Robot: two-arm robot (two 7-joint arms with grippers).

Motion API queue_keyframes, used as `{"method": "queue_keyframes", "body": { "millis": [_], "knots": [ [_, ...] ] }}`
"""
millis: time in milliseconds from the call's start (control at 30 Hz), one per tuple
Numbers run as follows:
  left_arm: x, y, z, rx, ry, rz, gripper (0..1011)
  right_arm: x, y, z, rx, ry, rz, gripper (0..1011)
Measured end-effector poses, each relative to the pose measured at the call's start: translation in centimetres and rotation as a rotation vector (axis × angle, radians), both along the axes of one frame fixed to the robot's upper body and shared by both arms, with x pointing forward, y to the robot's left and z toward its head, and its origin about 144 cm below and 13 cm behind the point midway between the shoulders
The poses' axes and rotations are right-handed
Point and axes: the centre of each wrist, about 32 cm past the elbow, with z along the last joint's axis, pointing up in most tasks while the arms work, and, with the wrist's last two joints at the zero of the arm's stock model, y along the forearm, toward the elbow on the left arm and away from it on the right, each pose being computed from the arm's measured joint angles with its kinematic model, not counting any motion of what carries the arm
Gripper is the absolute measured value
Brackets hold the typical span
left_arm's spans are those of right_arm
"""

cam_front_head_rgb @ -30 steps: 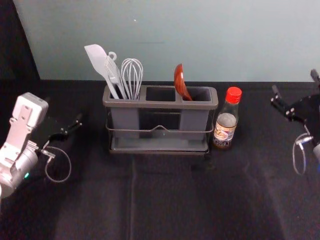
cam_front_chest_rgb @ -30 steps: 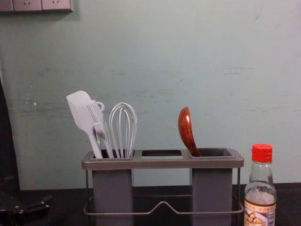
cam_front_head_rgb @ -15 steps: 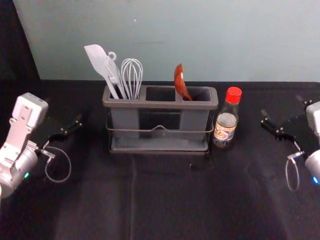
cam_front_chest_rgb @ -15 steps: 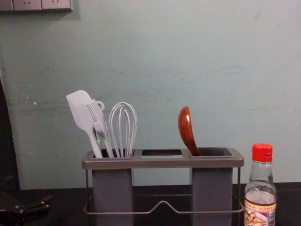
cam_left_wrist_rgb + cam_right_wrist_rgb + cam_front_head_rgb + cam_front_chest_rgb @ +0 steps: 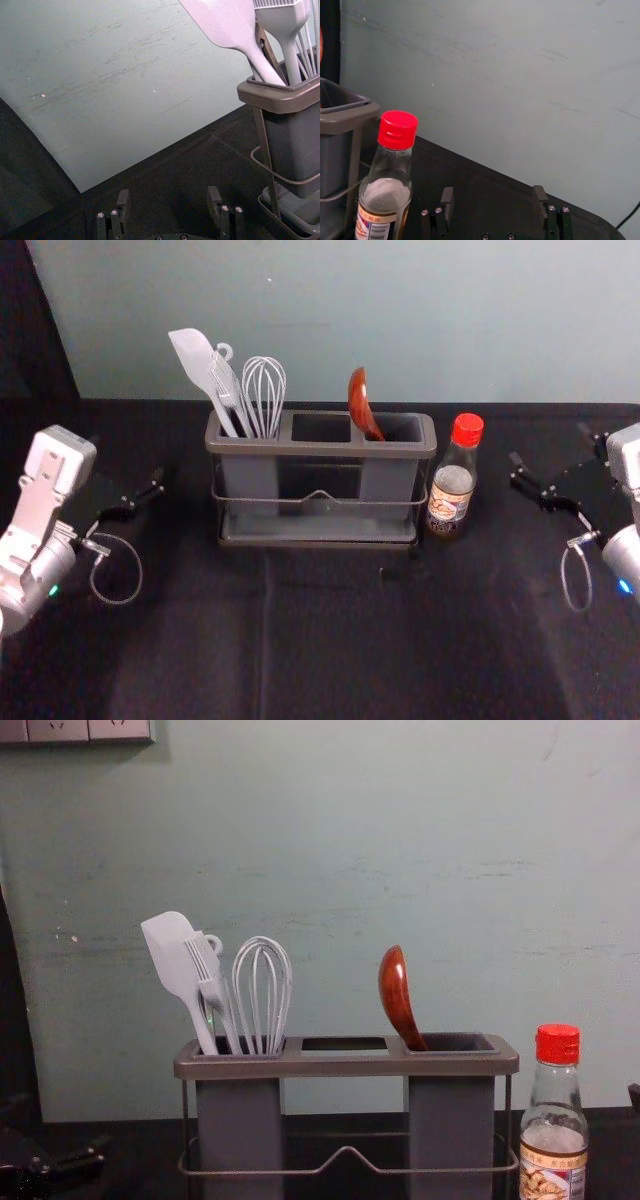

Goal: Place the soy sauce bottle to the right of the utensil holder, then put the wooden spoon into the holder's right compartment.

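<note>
Reading the head view as a clock face, with twelve o'clock toward the wall [image 5: 450, 330], you have the soy sauce bottle [image 5: 452, 480] at three o'clock from the utensil holder [image 5: 320, 449], standing upright just beside its right end; you cannot tell whether the two touch. From your right gripper [image 5: 493, 200], the bottle lies between eight and nine o'clock, a little apart, with its long axis vertical. That gripper is plainly the nearer one, and its fingers are spread with nothing between them. The wooden spoon [image 5: 396, 998] sits in the holder's right compartment [image 5: 452, 1130], bowl up and tipped toward eleven o'clock in the chest view, its lower end down inside. Your left gripper [image 5: 169, 197] waits at nine o'clock from the holder, spread and empty too, near the end where the spatula [image 5: 168, 942], brush [image 5: 205, 970] and whisk [image 5: 262, 982] stand together. Both parts of the task look done to you, so the coming move is likely just a retreat. What it turns on is that bottle on the right gripper's nine o'clock side: draw the arm out toward three o'clock and you should be safe, but if you swing it inward, a finger could knock the narrow bottle over or push it against the holder.
</note>
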Motion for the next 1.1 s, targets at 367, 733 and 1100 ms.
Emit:
{"method": "queue_keyframes", "body": {
  "millis": [367, 733, 1100],
  "knots": [
    [0.0, 0.0, 0.0, 0.0, 0.0, 0.0, 1000, 0.3, 0.09, -0.29, 0.032, -0.009, 0.011, 1003],
    [0.0, 0.0, 0.0, 0.0, 0.0, 0.0, 1000, 0.32, 0.08, -0.27, 0.031, -0.01, 0.011, 1003],
    [0.0, 0.0, 0.0, 0.0, 0.0, 0.0, 1000, 0.33, 0.07, -0.25, 0.031, -0.01, 0.01, 1003]
  ]
}}
